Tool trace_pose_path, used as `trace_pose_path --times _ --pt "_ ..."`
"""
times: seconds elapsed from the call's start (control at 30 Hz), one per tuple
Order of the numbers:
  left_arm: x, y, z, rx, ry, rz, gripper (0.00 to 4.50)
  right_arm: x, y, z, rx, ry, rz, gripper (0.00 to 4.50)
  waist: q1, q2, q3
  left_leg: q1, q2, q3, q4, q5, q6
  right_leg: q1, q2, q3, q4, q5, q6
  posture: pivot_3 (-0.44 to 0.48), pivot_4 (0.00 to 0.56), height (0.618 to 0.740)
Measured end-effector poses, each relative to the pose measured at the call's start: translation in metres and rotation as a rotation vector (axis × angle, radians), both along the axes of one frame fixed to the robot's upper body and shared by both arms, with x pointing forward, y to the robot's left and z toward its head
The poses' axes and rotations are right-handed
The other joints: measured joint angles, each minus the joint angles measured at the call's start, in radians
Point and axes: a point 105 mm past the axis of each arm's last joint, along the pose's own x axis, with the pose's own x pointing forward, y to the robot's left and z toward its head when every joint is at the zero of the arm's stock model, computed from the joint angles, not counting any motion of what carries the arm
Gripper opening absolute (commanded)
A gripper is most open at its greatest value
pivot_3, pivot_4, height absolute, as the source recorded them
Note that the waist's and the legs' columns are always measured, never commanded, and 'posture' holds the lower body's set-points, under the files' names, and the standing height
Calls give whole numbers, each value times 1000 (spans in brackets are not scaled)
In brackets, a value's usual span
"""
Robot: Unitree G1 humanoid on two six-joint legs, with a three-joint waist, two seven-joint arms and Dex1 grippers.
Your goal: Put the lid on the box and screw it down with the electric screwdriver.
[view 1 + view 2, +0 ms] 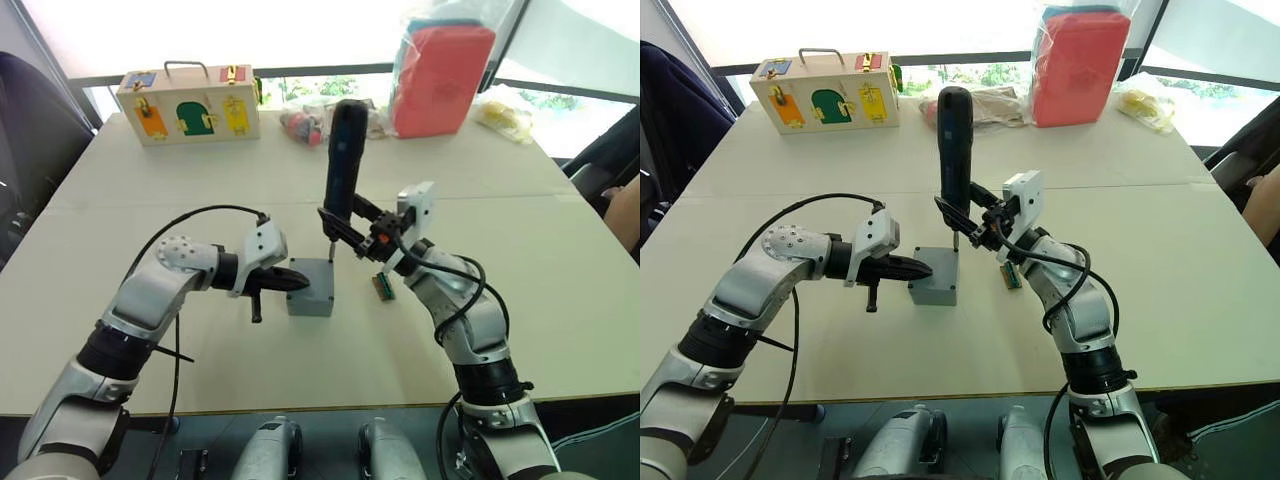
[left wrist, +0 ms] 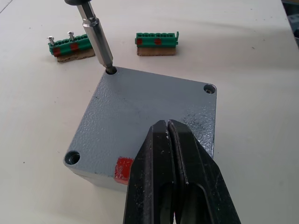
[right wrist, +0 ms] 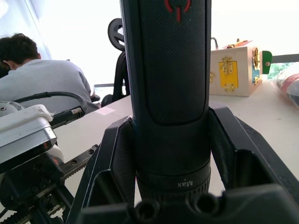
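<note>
At the centre of the tabletop (image 1: 520, 300), the grey box (image 1: 309, 300) is seen with the lid (image 2: 140, 116) seated on it. The left gripper (image 2: 174, 154), jaws pressed together, reaches over the lid's left side. The electric screwdriver (image 1: 343, 165) is held upright, pinched in the right gripper (image 1: 352, 222), its bit in the lid's corner hole. Two green connector strips (image 2: 156, 39) lie to the right of the box, and at 11 o'clock, far back, a wooden box (image 1: 188, 104) stands.

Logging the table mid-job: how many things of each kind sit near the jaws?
Grey plastic box with its lid on: 1
Black stick-shaped electric screwdriver: 1
Green connector strips: 2
Total: 4
</note>
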Motion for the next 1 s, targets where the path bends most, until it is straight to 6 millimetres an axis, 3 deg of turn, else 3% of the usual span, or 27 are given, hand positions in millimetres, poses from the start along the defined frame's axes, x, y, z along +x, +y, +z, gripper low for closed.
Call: trace_pose_path --times 0.23,1.0 --pt "-2 2 -7 2 23 6 0 -7 3 -15 -24 15 -4 1799 -1 0 -5 17 1 0 -5 -6 8 17 1 0 -11 -1 -1 0 150 740" --pt "-4 -2 -16 4 57 20 0 -3 2 -27 -36 59 -40 1799 1 0 -29 25 2 -1 -7 -8 10 23 0 0 -15 -2 -3 0 150 740"
